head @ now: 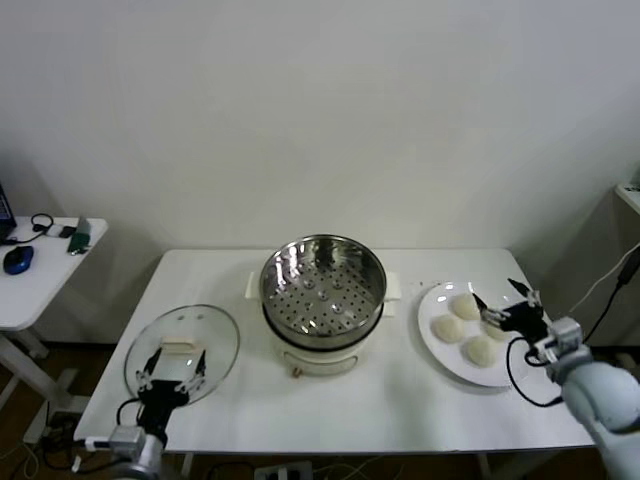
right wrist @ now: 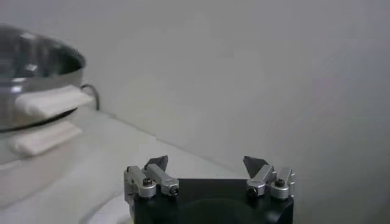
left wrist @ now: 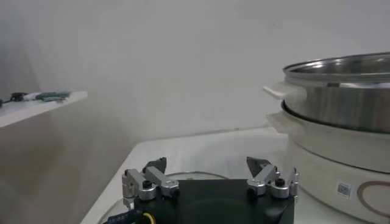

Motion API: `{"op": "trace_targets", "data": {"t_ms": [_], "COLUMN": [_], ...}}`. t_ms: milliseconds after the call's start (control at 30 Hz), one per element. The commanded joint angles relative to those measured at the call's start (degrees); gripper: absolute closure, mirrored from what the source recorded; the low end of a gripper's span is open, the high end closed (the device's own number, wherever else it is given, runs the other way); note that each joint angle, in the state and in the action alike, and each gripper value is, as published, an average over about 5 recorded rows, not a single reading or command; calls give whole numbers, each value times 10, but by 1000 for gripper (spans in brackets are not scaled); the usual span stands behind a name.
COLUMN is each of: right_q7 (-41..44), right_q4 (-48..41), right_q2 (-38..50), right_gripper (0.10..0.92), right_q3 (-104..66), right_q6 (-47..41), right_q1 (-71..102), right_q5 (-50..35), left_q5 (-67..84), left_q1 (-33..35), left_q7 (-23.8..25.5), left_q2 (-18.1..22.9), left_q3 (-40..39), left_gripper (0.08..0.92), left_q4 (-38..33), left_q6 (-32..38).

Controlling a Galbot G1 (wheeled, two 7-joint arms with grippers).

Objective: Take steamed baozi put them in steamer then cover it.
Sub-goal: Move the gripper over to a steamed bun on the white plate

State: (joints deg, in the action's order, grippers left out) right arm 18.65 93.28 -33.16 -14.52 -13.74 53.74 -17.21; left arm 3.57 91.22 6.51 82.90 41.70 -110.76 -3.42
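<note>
With the steamer (head: 323,300) at tabletop (head: 400,400) centre, left gripper (head: 172,372) fingers are released over the cover (head: 182,352) at 9 o'clock, and right gripper (head: 508,303) fingers are released over the steamed baozi (head: 447,328) at 3 o'clock.

my steamer (head: 322,285) is shiny perforated steel on a smooth white plastic-looking base; the cover (head: 182,352) is clear glossy glass (metal-rimmed); the baozi (head: 447,328) look matt and smooth on a glossy white plate (head: 432,345).
</note>
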Motion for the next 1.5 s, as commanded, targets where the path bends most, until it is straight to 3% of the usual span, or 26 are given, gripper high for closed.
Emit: {"op": "trace_targets", "data": {"t_ms": [33,267,600,967,1500], "right_q7": [250,399,467,466,429], "right_q4": [-147,-248,-417,-561,-660], "right_q2": [146,101,-67,-196,-244], "right_gripper": [203,203,203,203,203], "right_q3": [342,662,842,790,656], "right_q6": [52,135,170,190,214], "right_q1": [-355,-653,-799,-707,-594], "right_q5": [119,137,118,171,246], "left_q5": [0,-2,-2,-1,-2], "left_q1": [3,6,1,2,1], "left_q7": [1,4,6,6,4], "left_q2": [0,1,-1,-3,-2], "left_q3": [0,-1,1,9,23], "left_gripper": [177,177,177,177,177], "left_q4": [-2,8,24,44,62], "left_q6": [4,13,20,32,35]}}
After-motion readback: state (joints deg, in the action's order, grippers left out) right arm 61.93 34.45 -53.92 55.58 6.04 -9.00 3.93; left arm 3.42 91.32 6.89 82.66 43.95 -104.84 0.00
